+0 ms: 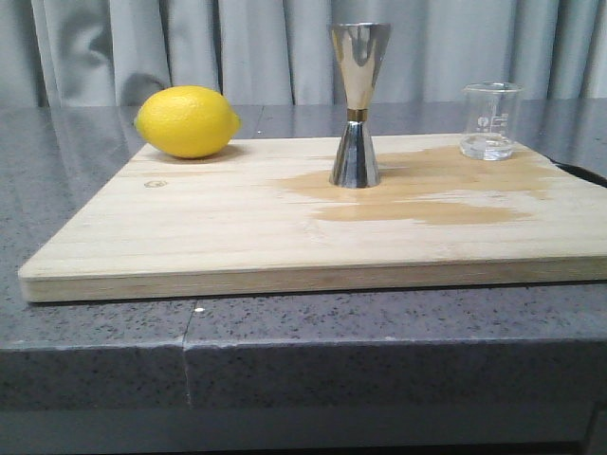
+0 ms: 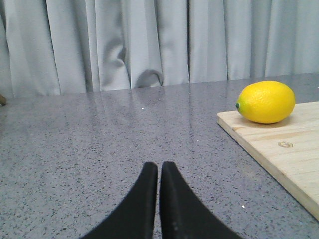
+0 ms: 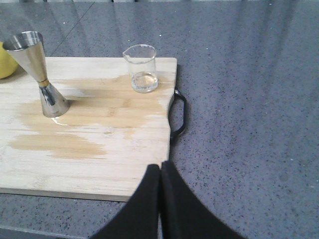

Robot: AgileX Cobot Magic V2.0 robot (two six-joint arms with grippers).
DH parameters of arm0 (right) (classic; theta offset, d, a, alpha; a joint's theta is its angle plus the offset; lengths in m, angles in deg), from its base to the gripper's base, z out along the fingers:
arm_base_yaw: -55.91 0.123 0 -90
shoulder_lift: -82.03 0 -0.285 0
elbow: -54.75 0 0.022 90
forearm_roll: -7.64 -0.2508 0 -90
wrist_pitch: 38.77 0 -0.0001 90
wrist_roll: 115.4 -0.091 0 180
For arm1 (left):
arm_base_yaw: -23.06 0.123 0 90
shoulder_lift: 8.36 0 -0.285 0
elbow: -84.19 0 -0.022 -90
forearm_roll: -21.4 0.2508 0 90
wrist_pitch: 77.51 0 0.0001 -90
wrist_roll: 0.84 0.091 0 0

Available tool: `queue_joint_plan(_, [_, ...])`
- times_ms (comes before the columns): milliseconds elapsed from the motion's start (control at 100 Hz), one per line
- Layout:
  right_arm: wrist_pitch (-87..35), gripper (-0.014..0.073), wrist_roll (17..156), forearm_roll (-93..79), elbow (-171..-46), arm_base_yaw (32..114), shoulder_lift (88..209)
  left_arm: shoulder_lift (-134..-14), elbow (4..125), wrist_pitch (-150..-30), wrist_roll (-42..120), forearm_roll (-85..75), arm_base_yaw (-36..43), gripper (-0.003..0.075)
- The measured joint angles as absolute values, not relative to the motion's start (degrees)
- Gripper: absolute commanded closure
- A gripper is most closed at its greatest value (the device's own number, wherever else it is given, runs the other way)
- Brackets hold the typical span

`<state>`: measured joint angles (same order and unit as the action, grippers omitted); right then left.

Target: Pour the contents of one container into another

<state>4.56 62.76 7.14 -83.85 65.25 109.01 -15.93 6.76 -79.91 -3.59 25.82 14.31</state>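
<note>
Setting: On a grey speckled desk [image 1: 95,327] before pale curtains, a wooden cutting board [image 1: 190,237] is lying flat, its black handle [image 3: 180,114] projecting from the robot's right edge.

Beaker: The small clear glass beaker [image 1: 490,120] is standing upright at the board's far right corner, a little clear liquid sitting in its base.

Jigger: The steel hourglass jigger [image 1: 357,104] is standing upright near the board's middle, well apart from the beaker and to its left, with damp stains darkening the wood around and between them.

Bystander: A lemon [image 1: 187,121] is resting at the board's far left corner.

Left gripper: The left gripper [image 2: 159,172] is hovering over bare desk off the board's left side, fingers pressed together, carrying nothing.

Right gripper: The right gripper [image 3: 160,174] is hanging at the board's near right edge, fingers likewise pressed together and empty.

Key relation: The beaker is sitting ahead of the right gripper and slightly toward the jigger's side, long axis vertical; the right arm looks clearly the nearer of the two.

Stage: By appearances nothing is being held yet, so spreading the right fingers and reaching forward for the beaker looks like the opening step.
</note>
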Motion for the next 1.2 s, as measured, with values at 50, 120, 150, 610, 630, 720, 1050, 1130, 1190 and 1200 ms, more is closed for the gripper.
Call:
queue_joint_plan(50, [4.6, 0.0669, 62.8, 7.1, -83.9, 65.3, 109.0, -15.9, 6.8, -79.9, -3.6, 25.8, 14.3, 0.0739])
queue_joint_plan(120, [4.6, 0.0669, 62.8, 7.1, -83.9, 65.3, 109.0, -15.9, 6.8, -79.9, -3.6, 25.8, 14.3, 0.0739])
queue_joint_plan(150, [4.6, 0.0669, 62.8, 7.1, -83.9, 65.3, 109.0, -15.9, 6.8, -79.9, -3.6, 25.8, 14.3, 0.0739])
queue_joint_plan(610, [-22.6, 0.0669, 62.8, 5.6, -59.6, 59.1, 93.3, -15.9, 6.8, -79.9, -3.7, 25.8, 14.3, 0.0739])
queue_joint_plan(630, [-23.4, 0.0669, 62.8, 5.5, -58.1, 59.1, 92.8, -15.9, 6.8, -79.9, -3.7, 25.8, 14.3, 0.0739])
queue_joint_plan(720, [-29.0, 0.0669, 62.8, 4.5, -52.7, 59.1, 90.9, -15.9, 6.8, -79.9, -3.7, 25.8, 14.3, 0.0739])
queue_joint_plan(1050, [-41.0, 0.0669, 62.8, 4.2, -47.2, 59.1, 89.3, -15.9, 6.8, -79.8, -3.7, 25.8, 14.3, 0.0739])
queue_joint_plan(1130, [-41.4, 0.0669, 62.8, 4.2, -47.2, 59.1, 89.3, -15.9, 6.8, -79.8, -3.7, 25.8, 14.3, 0.0739])
queue_joint_plan(1190, [-41.5, 0.0669, 62.8, 4.2, -47.2, 59.1, 89.3, -15.9, 6.8, -79.8, -3.7, 25.8, 14.3, 0.0739])
queue_joint_plan(1200, [-41.5, 0.0669, 62.8, 4.2, -47.2, 59.1, 89.3, -15.9, 6.8, -79.8, -3.7, 25.8, 14.3, 0.0739])
